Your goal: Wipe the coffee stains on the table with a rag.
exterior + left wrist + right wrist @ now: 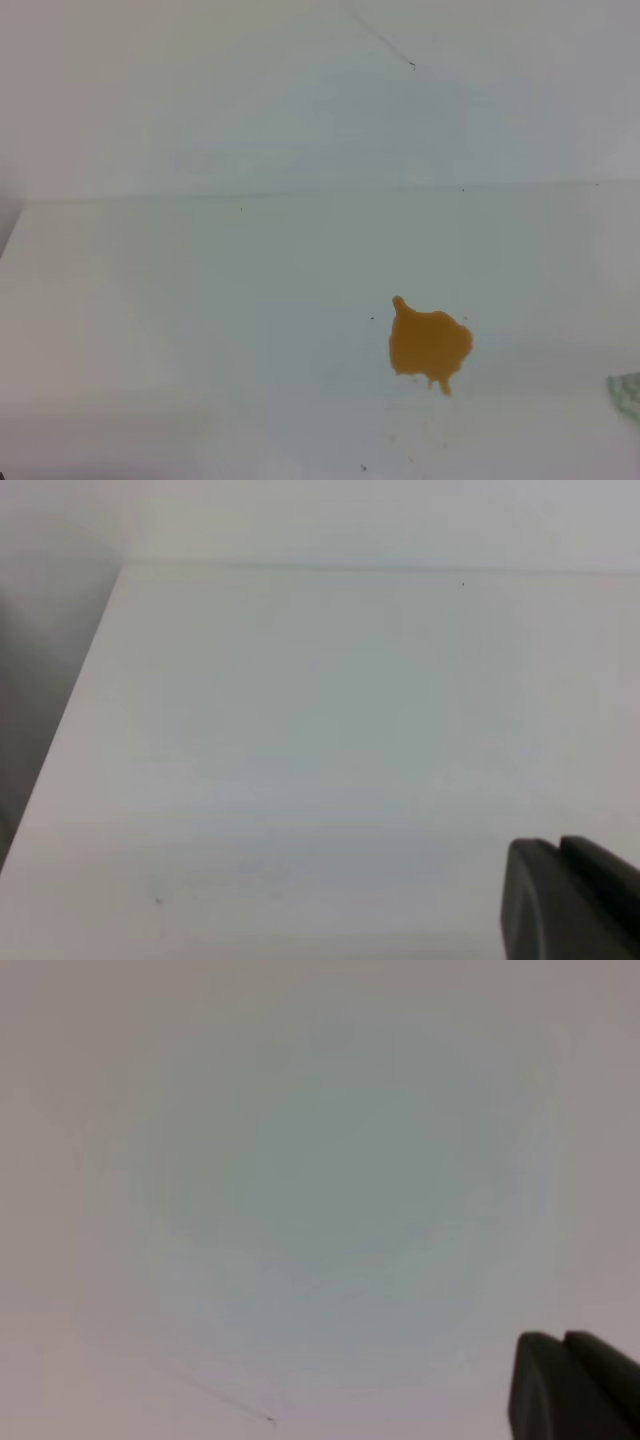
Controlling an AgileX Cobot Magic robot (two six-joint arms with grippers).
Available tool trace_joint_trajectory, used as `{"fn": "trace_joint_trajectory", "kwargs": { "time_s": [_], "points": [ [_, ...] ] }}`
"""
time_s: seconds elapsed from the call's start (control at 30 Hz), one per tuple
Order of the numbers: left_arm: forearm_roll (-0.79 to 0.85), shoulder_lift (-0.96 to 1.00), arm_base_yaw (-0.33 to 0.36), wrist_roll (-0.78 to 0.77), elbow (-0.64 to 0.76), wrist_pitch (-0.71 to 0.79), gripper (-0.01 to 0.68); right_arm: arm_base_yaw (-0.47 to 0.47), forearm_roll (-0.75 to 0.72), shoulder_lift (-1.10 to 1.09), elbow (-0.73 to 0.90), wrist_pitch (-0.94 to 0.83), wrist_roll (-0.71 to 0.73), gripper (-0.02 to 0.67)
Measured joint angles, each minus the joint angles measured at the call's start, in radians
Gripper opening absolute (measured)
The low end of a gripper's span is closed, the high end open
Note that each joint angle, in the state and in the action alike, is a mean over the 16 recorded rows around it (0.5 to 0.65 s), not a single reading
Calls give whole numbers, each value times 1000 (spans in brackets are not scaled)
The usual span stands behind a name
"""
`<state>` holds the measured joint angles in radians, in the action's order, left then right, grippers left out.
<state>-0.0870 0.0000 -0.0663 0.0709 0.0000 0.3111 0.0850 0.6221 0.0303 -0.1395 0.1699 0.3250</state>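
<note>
The coffee stain [430,345] is an orange-brown blob on the white table [200,320], right of the middle, with small drips at its lower edge and faint tan specks [410,437] in front of it. A corner of the rag [627,393], white with pale green stripes, shows at the right edge, apart from the stain. Neither gripper shows in the exterior high view. A dark part of my left gripper [572,900] shows at the lower right of the left wrist view, above bare table. A dark part of my right gripper [576,1385] shows against the white wall.
The table's straight far edge [320,193] meets the white wall [300,90]. The table's left edge [70,720] drops off beside a grey gap. A thin dark line [385,45] runs on the wall. Tiny dark specks dot the tabletop.
</note>
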Motion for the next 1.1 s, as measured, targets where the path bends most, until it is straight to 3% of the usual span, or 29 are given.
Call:
{"fn": "trace_joint_trajectory", "kwargs": {
  "time_s": [0.27, 0.5, 0.8, 1.1],
  "points": [
    [0, 0, 0, 0, 0, 0, 1, 0, -10, 181, -225, -230, 180, -3],
    [0, -2, 0, 0, 2, -1, 1, 0, -95, 452, -476, -513, 238, -3],
    [-1, -2, 0, 0, 2, -1, 1, 0, -341, 749, -688, -907, 120, -3],
    [-2, 0, 0, 0, 0, 0, 1, 0, -503, 865, -700, -1102, -55, -3]
  ]
}}
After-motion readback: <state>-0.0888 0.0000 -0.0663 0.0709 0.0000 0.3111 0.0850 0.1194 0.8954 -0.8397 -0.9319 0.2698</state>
